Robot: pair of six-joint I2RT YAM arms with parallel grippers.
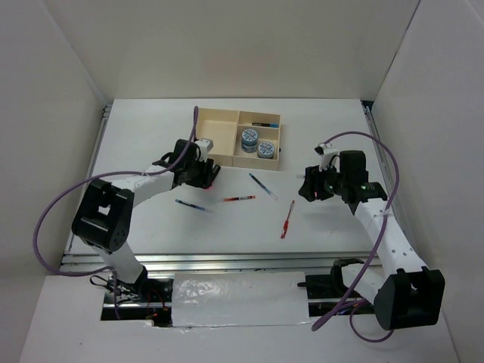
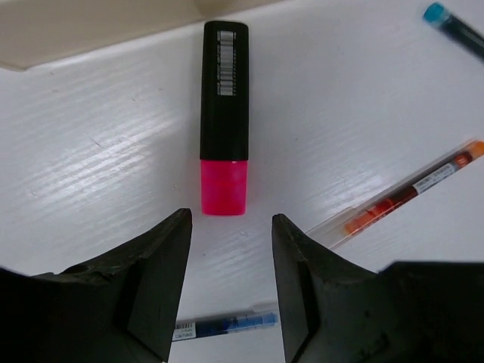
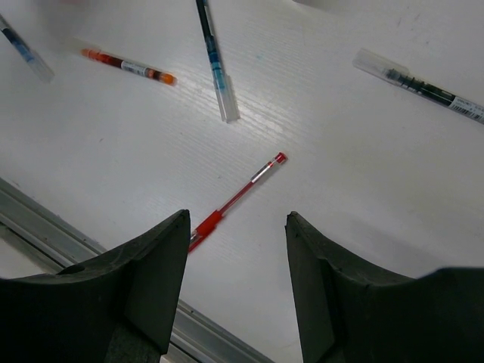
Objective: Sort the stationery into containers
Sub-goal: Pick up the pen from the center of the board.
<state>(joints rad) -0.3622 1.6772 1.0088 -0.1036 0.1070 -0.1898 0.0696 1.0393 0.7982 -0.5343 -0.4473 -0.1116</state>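
Highlighter (image 2: 224, 113) looks like the left arm's pick. Left wrist view, near to far:
- A blue pen (image 2: 227, 325) lies crosswise on the table (image 2: 98, 151) under the fingers.
- Left gripper (image 2: 231, 221) has its jaws spread with nothing between them.
- The highlighter's pink end sits just beyond the fingertips, centred on the gap.
- Its black body runs straight away from the jaws.
- The tray (image 2: 91, 23) wall stands just past the far end.

So the long axis is at right angles to the closing line. The jaws would pinch across the width, and probably no wrist turn is needed. What's missing is reach: the gripper likely has to go forward and down so the fingers straddle the body, not the tip. An orange-red pen (image 2: 412, 185) lies off to the right, apart from the gap.

Right gripper (image 3: 236, 219) also has its jaws spread and empty. It hovers over a red pen (image 3: 238, 193) lying diagonally across its gap. In the top view it is well apart from the highlighter, so the left arm is the nearer one.

Farthest, the tray holds two tape rolls (image 1: 249, 138) in one small section and a black pen (image 1: 265, 123) in the other.
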